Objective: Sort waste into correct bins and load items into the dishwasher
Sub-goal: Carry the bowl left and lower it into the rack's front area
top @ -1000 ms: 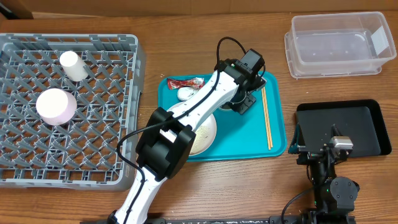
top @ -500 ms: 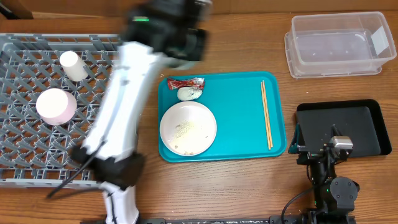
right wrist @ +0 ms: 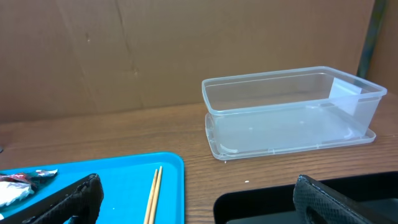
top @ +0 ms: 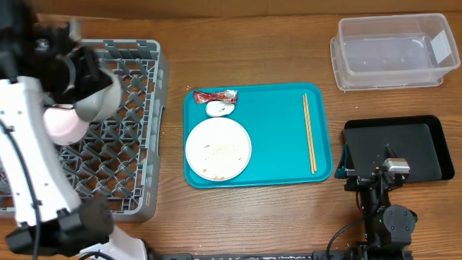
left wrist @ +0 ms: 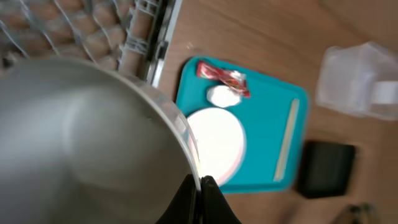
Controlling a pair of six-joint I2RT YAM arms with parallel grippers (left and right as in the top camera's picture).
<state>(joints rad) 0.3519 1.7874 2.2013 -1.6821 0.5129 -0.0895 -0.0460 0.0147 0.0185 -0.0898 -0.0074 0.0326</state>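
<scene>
Left fingers (left wrist: pixel 209 200) pinch the rim of the grey bowl (top: pixel 97 102), which is over the grey rack (top: pixel 138 148). Right fingers (right wrist: pixel 76 194) are spread wide and hold nothing, at the black tray (top: pixel 415 139).

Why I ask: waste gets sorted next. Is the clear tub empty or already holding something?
Empty: the clear tub shows only its bare floor in the overhead and right wrist views.

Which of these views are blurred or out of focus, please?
Overhead: sharp over the teal tray, but motion-smeared around the grey bowl above the dish rack. Left wrist: soft throughout, the bowl a close, unfocused mass with glare along its rim. Right wrist: crisp on the clear tub.
</scene>
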